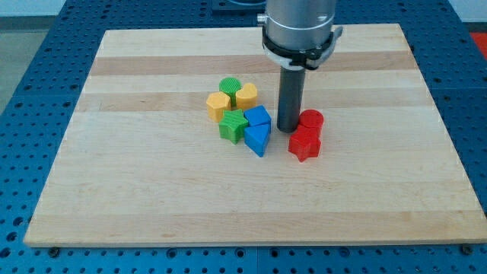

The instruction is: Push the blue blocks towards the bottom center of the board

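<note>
A pale wooden board (152, 190) is seen lying on a blue perforated counter (30, 46), which shows around every edge of it. Near the board's middle a cluster of small blocks is gathered.

Two blue blocks are found at the cluster's lower right side. The upper blue block (258, 117) is touched from below by the lower blue block (258, 139), a wedge-like piece whose narrow end is pointed toward the view's bottom, so that its long axis is run roughly top to bottom. The long axis of the upper one cannot be made out.

Just to their left a green star-shaped block (233, 125) is set, touching them. Above it a yellow block (218, 105), a green round block (230, 86) and a second yellow block (246, 95) are packed together. To the view's right, a red cylinder (310, 120) is placed above a red block (304, 143), the two touching.

No writing or label can be read anywhere.

The end effector is a plain dark rod with nothing to open or close, and nothing is held by it. My tip (288, 129) is set down between the blue blocks and the red pair, just beside the red cylinder; whether either is actually touched cannot be told.
</note>
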Controlling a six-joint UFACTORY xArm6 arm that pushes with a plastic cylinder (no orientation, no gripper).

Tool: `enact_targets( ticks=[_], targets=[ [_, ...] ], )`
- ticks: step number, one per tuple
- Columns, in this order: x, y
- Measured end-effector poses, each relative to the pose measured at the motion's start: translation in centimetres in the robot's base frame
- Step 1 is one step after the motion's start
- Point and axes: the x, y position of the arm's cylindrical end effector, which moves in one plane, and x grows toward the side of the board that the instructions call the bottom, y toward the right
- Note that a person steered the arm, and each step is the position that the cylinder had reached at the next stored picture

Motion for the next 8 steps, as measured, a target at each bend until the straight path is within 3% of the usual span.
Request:
enact_targets(
  ticks=[3, 6, 8],
  targets=[
    [-0.4, 0.2],
    [-6.4, -2.5],
    [-4.8, -5.2]
  ],
)
